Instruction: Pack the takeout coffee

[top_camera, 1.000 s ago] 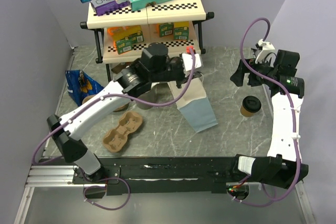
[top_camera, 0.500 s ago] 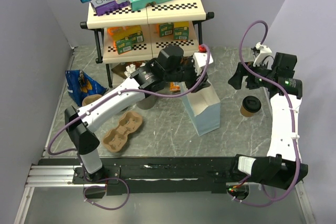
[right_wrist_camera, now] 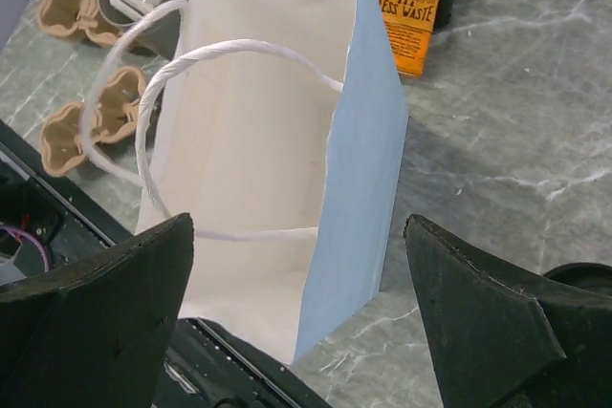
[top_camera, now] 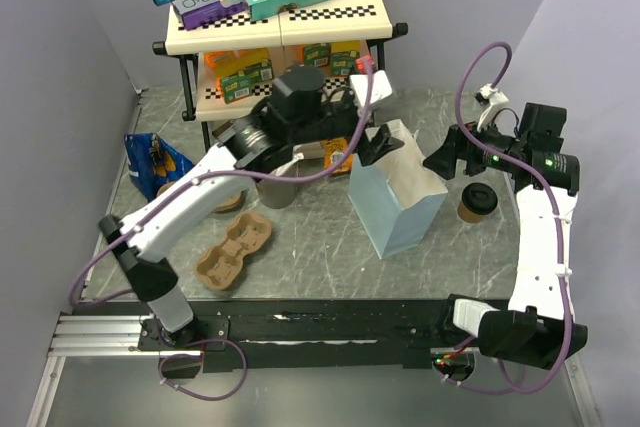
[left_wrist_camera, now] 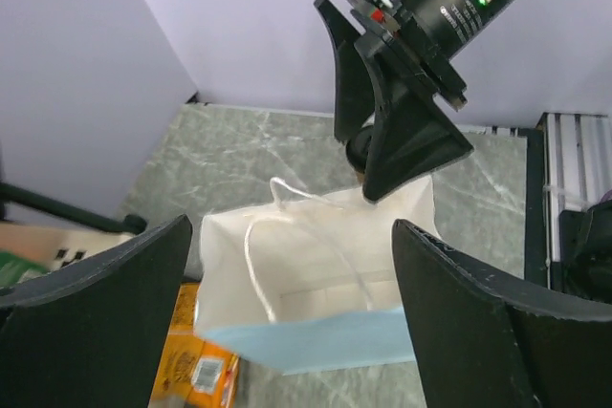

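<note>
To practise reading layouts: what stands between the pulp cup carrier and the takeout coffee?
The upright blue paper bag stands between the cup carrier and the takeout coffee, as the top view shows.

Lilac walls — grey marbled tabletop — two-tier shelf.

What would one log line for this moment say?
bag: upright, open, empty | coffee: lidded, on table right of bag, not packed | left gripper: open, by bag mouth | right gripper: open, by bag mouth
</note>
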Action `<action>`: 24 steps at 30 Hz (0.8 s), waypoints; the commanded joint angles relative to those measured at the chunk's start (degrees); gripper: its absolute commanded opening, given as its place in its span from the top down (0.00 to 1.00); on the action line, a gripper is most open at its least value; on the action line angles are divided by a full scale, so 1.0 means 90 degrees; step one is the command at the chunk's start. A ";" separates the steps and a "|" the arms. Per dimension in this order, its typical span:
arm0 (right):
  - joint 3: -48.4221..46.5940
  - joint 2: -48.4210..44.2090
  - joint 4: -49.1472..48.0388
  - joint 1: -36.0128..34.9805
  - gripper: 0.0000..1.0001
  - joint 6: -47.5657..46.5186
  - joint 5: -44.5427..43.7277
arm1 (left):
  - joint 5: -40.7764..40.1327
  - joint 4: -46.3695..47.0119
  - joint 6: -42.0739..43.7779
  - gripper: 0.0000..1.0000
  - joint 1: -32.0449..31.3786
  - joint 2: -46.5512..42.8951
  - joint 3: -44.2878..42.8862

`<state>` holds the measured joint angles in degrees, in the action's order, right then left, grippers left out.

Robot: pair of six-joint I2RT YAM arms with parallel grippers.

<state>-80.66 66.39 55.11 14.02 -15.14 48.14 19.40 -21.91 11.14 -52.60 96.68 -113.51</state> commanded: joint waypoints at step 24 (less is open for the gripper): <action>-0.0070 -0.0053 0.0341 -0.0444 0.10 -0.0496 -0.1032 | 0.0402 -0.0115 0.0355 0.14 0.0483 0.0144 0.0338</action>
<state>-80.31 63.88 58.33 11.40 -19.14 41.78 19.40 -26.22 16.56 -49.65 94.98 -105.69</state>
